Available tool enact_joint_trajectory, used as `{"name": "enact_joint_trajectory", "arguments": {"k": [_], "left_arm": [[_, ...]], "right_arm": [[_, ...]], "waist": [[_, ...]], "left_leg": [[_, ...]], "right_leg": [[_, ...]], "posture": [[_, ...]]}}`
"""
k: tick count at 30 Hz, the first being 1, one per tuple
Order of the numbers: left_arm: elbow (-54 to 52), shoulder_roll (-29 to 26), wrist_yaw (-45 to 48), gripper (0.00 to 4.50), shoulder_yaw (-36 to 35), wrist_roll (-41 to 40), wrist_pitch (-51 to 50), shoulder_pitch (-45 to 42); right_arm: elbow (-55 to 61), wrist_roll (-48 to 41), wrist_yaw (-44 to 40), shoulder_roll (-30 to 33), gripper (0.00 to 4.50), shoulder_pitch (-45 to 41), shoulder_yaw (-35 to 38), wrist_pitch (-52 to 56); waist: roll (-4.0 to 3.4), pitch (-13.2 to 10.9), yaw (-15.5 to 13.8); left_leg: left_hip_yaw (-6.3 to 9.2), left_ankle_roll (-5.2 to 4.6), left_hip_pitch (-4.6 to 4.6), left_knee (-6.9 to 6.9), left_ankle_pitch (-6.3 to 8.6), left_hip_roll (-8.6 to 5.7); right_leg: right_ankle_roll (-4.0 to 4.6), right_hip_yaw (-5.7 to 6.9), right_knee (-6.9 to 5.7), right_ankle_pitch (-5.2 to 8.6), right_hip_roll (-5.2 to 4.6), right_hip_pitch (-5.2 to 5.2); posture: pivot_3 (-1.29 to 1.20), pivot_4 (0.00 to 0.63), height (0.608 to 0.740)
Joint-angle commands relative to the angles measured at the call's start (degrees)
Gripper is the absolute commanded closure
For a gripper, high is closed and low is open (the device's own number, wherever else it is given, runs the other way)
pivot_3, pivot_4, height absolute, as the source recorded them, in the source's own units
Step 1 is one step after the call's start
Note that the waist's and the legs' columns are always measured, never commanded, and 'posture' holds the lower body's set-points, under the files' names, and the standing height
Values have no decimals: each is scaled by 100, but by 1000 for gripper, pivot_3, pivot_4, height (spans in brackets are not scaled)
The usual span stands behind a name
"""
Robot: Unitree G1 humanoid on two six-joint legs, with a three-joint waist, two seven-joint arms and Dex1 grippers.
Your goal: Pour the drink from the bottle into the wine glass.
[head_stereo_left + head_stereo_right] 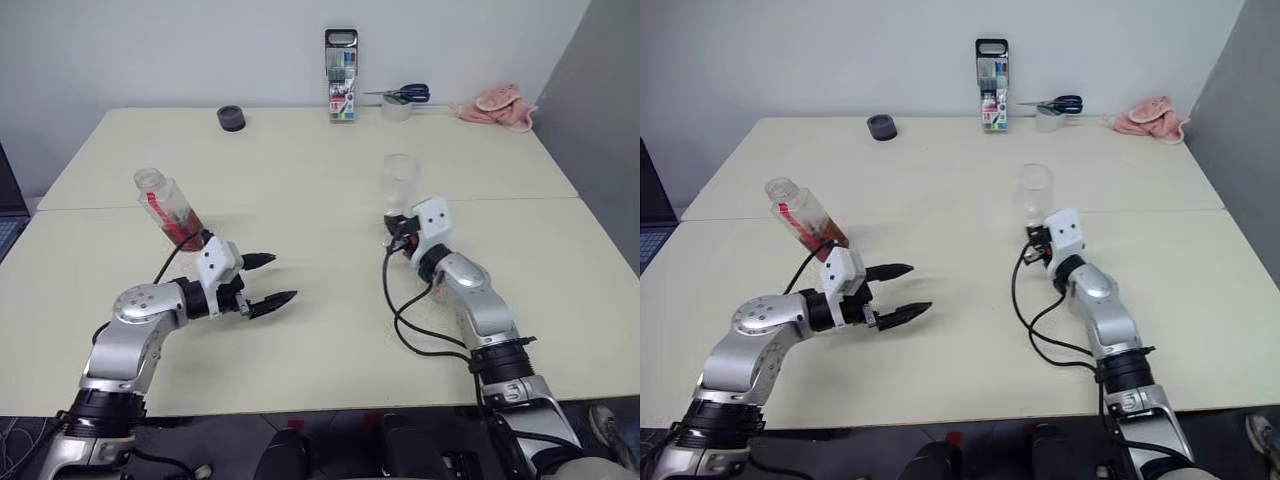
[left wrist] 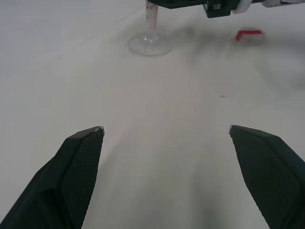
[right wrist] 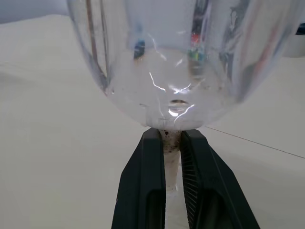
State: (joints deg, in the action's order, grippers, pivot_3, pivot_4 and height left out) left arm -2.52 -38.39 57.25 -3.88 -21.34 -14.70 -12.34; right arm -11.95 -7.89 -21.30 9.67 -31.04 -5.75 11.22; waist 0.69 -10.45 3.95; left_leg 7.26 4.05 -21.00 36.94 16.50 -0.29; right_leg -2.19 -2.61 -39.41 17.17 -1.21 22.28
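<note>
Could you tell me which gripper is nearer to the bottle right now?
Left. The left gripper hangs open just beside the bottle; the right gripper is across the table, shut on the wine glass stem.

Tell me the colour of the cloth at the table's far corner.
The cloth is pink, clearest in the right eye view.

uncapped bottle (image 1: 168, 208) upright; empty wine glass (image 1: 399, 184) upright.

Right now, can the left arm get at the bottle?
Probably yes. The bottle stands just behind the left claw, whose fingers are spread and hold nothing. No object lies between them, but the claw points away from it and would have to swing back.
</note>
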Motion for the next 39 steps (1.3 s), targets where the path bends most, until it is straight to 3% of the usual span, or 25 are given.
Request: {"name": "enact_joint_trajectory", "arguments": {"k": [1, 11, 26, 27, 37, 38, 39], "left_arm": [[-375, -182, -148, 0, -438, -117, -48, 287], [-586, -400, -308, 0, -861, -203, -118, 538], [-505, -385, -325, 0, -850, -207, 11, 103], [-482, -379, -320, 0, -841, -200, 31, 66], [-423, -207, -401, 0, -711, -92, 253, -230], [-423, -174, -431, 0, -711, -92, 273, -265], [-426, -141, -464, 0, -716, -98, 285, -295]], "right_arm": [[358, 42, -162, -239, 4316, -239, -260, -99], [-1055, 535, -342, -602, 4316, -791, -624, -704], [-1239, 536, -469, -658, 4316, -865, -524, -914], [-1211, 540, -470, -659, 3601, -854, -526, -913], [-1006, 502, -483, -653, 313, -788, -500, -850], [-974, 494, -489, -647, 27, -769, -498, -835], [-942, 482, -498, -642, 27, -747, -496, -816]], "waist": [[0, 0, 8], [0, -2, -82], [0, -2, -64], [0, -2, -63], [0, -2, -64], [0, -2, -64], [0, -2, -64]], "left_leg": [[0, 0, 0, 0, 0, 0], [4, 1, -1, 2, 0, -5], [1, 1, 2, 1, 0, -2], [2, 1, 2, 1, 0, -2], [2, 1, 1, 1, 0, -3], [2, 1, 1, 1, 0, -3], [2, 1, 1, 1, 0, -3]], "right_leg": [[0, -1, 2, 0, -1, 1], [0, 8, 5, 0, -4, -1], [0, 6, 1, 0, -2, -1], [0, 6, 1, 0, -2, -1], [0, 5, 2, 0, -3, -1], [0, 5, 2, 0, -3, -1], [0, 6, 2, 0, -3, -1]], "posture": [[0, 150, 740], [0, 150, 740], [0, 150, 740], [0, 150, 740], [0, 150, 740], [0, 150, 740], [0, 150, 740]]}}
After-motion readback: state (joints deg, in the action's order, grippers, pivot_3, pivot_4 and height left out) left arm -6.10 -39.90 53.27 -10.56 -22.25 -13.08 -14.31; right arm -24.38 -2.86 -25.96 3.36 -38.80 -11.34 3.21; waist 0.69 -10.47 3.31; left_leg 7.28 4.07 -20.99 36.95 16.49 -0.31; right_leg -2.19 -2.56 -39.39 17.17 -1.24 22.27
